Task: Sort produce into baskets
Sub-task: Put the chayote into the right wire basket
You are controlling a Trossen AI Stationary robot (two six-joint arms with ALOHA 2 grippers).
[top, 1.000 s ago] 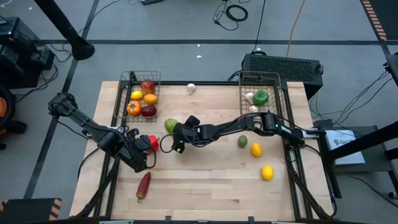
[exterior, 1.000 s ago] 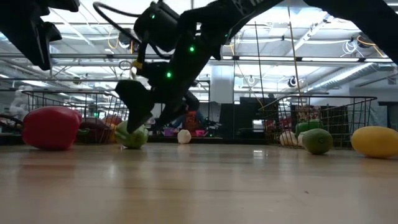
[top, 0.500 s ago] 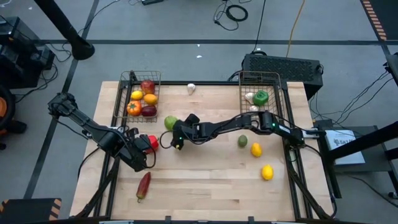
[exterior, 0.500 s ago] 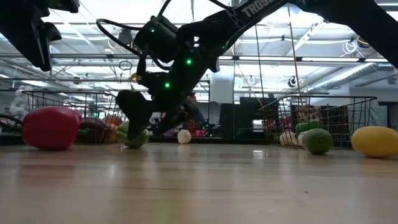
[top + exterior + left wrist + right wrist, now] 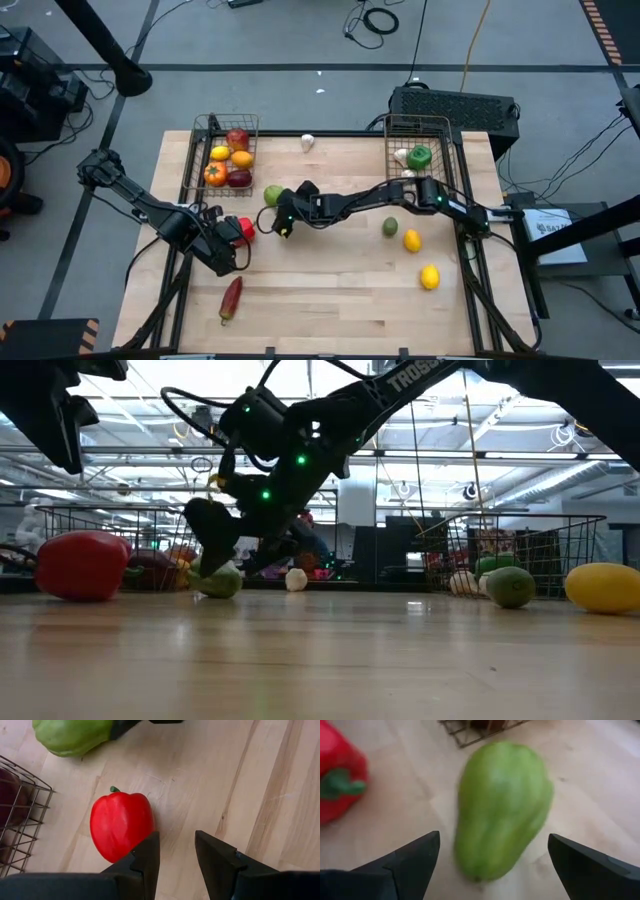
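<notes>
My right gripper [image 5: 281,221] [image 5: 494,837] is open wide, low over the table. Its fingers stand on either side of a light green pear-shaped piece [image 5: 272,195] [image 5: 502,807] [image 5: 219,580] that lies on the wood, apart from it. My left gripper [image 5: 233,245] [image 5: 175,850] is open a little and empty beside a red pepper [image 5: 241,228] [image 5: 120,824] lying on the table. The left basket [image 5: 197,160] holds several red, orange and yellow pieces. The right basket [image 5: 443,150] holds a green pepper [image 5: 419,156] and white garlic.
Loose on the table are a white garlic [image 5: 308,142] at the far edge, a dark green fruit [image 5: 390,227], two lemons [image 5: 411,240] [image 5: 430,277] at the right and a red chili [image 5: 231,297] near the front. Bare wood lies in the middle front.
My right gripper has crept toward the table's far edge, closing in on the light green piece until its open fingers flank it. My left arm has kept still.
</notes>
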